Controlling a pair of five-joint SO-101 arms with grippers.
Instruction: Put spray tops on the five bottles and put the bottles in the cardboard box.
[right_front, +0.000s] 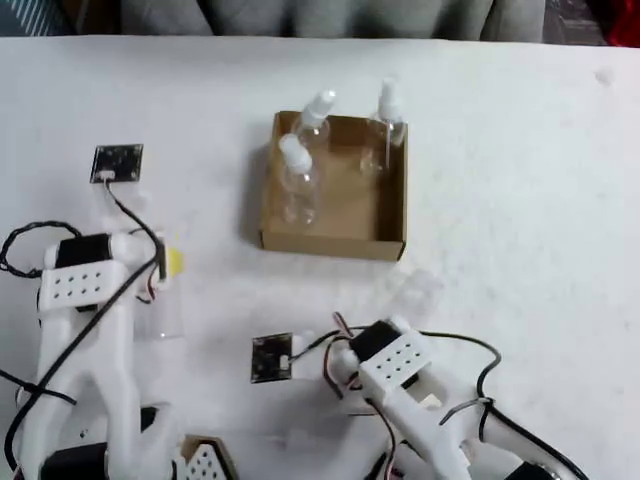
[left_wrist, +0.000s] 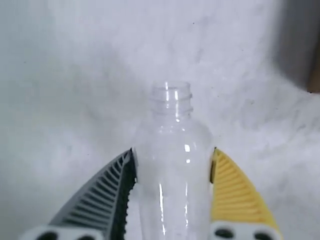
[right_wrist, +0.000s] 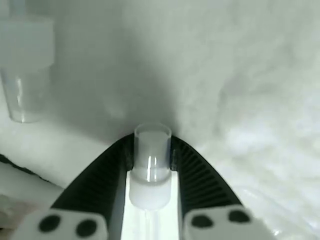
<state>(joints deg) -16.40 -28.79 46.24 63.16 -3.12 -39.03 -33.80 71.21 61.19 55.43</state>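
Left wrist view: the left gripper (left_wrist: 172, 156) has its grey and yellow fingers clamped on an open-necked bottle (left_wrist: 172, 125). In the right wrist view the right gripper (right_wrist: 151, 145) pinches a spray top (right_wrist: 151, 170) between narrow black fingers. From the high view, the box (right_front: 335, 243) sits upper centre with three topped bottles (right_front: 298, 180) standing inside; the left arm's bottle is at lower left.
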